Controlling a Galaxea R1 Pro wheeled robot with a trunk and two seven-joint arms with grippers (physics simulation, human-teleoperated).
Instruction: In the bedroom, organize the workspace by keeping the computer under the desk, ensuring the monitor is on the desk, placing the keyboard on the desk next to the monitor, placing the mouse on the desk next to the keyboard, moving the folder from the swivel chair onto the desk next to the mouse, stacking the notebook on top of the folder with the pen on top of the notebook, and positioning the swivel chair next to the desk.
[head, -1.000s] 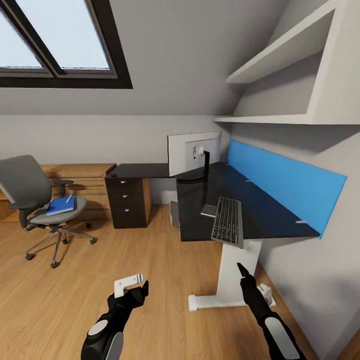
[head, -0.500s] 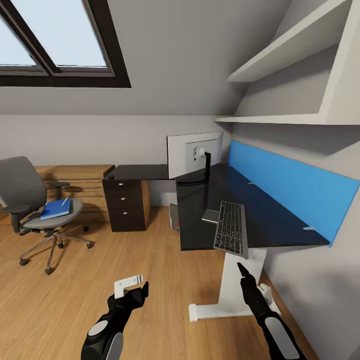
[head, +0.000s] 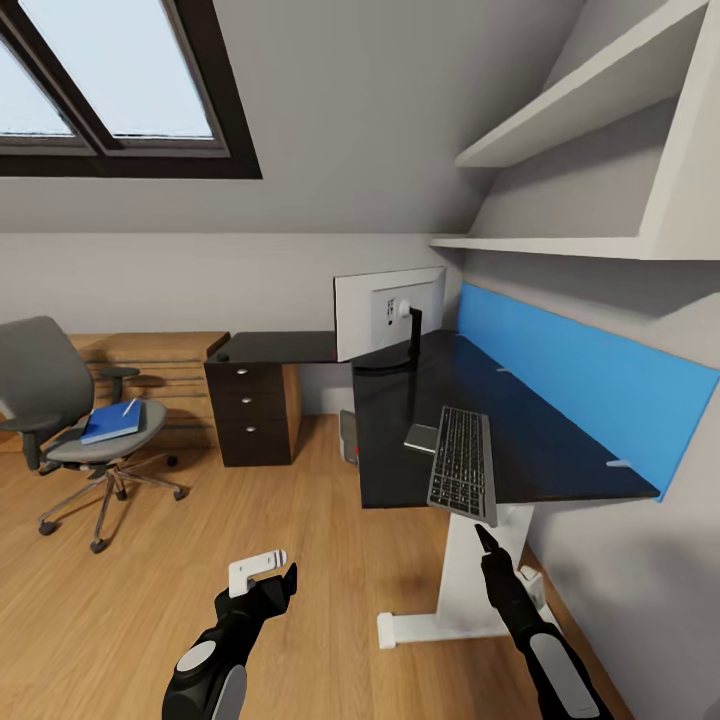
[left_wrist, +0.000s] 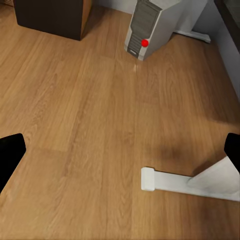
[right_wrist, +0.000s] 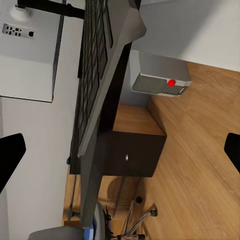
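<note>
On the desk (head: 560, 450), the keyboard (head: 462, 463) overhangs the near edge.

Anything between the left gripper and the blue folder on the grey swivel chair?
Nothing visible: bare wooden floor lies between the left gripper and the grey swivel chair. The blue folder lies on the seat, a thin white pen on top.

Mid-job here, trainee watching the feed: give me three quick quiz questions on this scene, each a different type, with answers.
1. True or false: the keyboard overhangs the desk edge.
2. The blue folder lies on: A) the desk B) the swivel chair C) the floor.
3. Fill in: the monitor shows its pale ____ side to the head view.

Key: 1 true; 2 B; 3 back.
</note>
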